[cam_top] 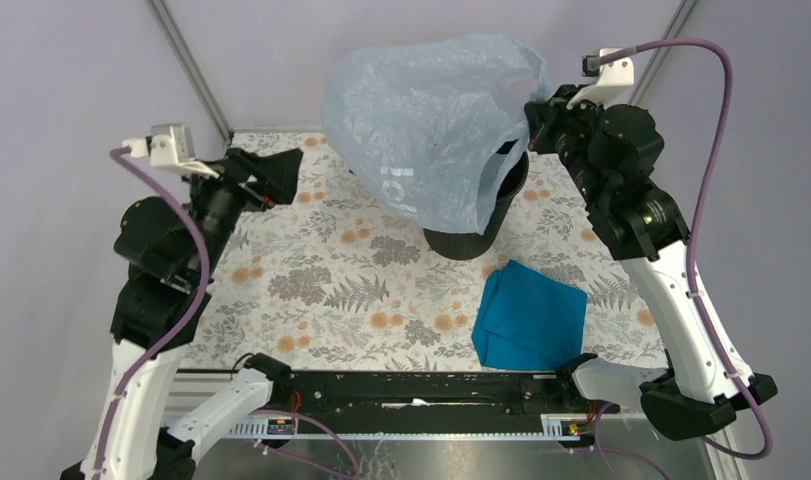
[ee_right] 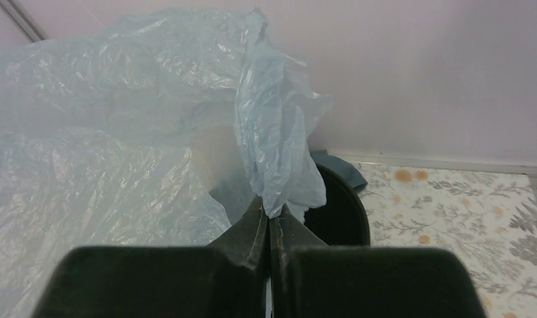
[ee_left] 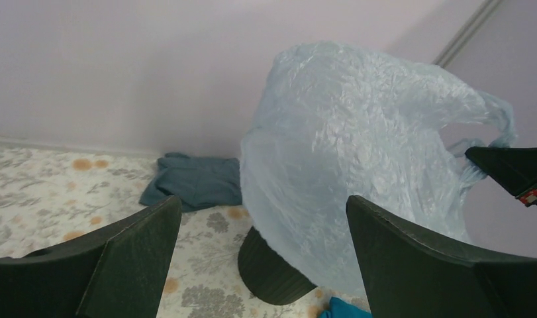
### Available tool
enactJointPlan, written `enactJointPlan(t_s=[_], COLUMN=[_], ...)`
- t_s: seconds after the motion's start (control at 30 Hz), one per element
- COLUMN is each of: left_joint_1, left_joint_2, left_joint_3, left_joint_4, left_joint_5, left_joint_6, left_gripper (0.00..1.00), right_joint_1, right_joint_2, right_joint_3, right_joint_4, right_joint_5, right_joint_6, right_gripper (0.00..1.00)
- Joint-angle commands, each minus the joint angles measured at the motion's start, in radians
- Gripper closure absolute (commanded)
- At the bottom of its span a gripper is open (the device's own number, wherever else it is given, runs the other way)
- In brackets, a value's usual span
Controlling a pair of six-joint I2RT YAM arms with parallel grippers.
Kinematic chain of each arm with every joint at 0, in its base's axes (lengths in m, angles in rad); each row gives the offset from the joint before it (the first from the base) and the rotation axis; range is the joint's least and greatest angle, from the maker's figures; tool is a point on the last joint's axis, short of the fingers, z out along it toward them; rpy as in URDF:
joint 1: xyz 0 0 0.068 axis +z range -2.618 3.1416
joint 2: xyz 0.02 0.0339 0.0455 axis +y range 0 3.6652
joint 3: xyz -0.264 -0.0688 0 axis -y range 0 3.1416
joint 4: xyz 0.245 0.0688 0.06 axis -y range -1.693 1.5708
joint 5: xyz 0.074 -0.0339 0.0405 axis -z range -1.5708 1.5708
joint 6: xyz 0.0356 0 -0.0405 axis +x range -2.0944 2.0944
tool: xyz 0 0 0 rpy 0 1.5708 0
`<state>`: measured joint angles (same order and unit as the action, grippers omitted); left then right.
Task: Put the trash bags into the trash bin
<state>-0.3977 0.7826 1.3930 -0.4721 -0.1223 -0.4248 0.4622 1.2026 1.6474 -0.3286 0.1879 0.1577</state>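
Right gripper (ee_right: 269, 228): jaws clamped on a bunched fold of the pale blue bag (cam_top: 426, 130), above the black bin (cam_top: 473, 238). The bag billows over the bin's mouth and hangs in the air from the jaws. Left gripper (cam_top: 281, 170): jaws wide apart, empty, well left of the bin. Teal cloth (cam_top: 529, 315) lies near the bin.

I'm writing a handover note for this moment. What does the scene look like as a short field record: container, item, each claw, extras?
container: round black plastic bin, upright
item: thin translucent pale blue plastic bag, billowed and held up above the bin's mouth, not pushed inside
right side: right claw shut on the bag's edge
left side: left claw open, empty, apart from the bag
extras: bright teal cloth in front of the bin; grey-blue cloth behind it
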Motion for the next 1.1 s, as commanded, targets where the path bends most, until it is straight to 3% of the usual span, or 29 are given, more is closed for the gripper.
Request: enactJointPlan(t_s=[0.0,0.1,0.33,0.6,0.73,0.87,1.07], left_joint_1=[-0.001,-0.001,-0.011,-0.107,-0.176,-0.228,-0.276], left_joint_2=[0.116,0.207,0.367,0.576,0.675,0.786,0.897], left_joint_3=[0.066,0.096,0.131,0.287,0.307,0.298,0.237], left_joint_4=[0.144,0.193,0.360,0.389,0.405,0.405,0.405], left_joint_5=[0.173,0.264,0.447,0.460,0.419,0.393,0.312], left_joint_6=[-0.014,-0.054,-0.139,-0.098,-0.062,-0.040,-0.051], left_gripper=[0.01,0.01,0.01,0.03,0.11,0.24,0.40], right_joint_1=[-0.004,-0.004,-0.005,-0.004,-0.005,-0.007,-0.011], right_joint_2=[-0.050,-0.050,-0.077,-0.076,-0.077,-0.028,0.031], right_joint_3=[-0.026,-0.020,-0.056,-0.065,-0.048,-0.013,0.073], right_joint_4=[0.015,-0.016,0.044,0.083,0.100,0.112,0.094], right_joint_5=[0.117,0.240,0.324,0.401,0.368,0.263,0.088], right_joint_6=[-0.076,-0.138,-0.223,-0.303,-0.319,-0.358,-0.293], right_gripper=[1.00,1.00,1.00,1.00,0.99,0.94,0.98])
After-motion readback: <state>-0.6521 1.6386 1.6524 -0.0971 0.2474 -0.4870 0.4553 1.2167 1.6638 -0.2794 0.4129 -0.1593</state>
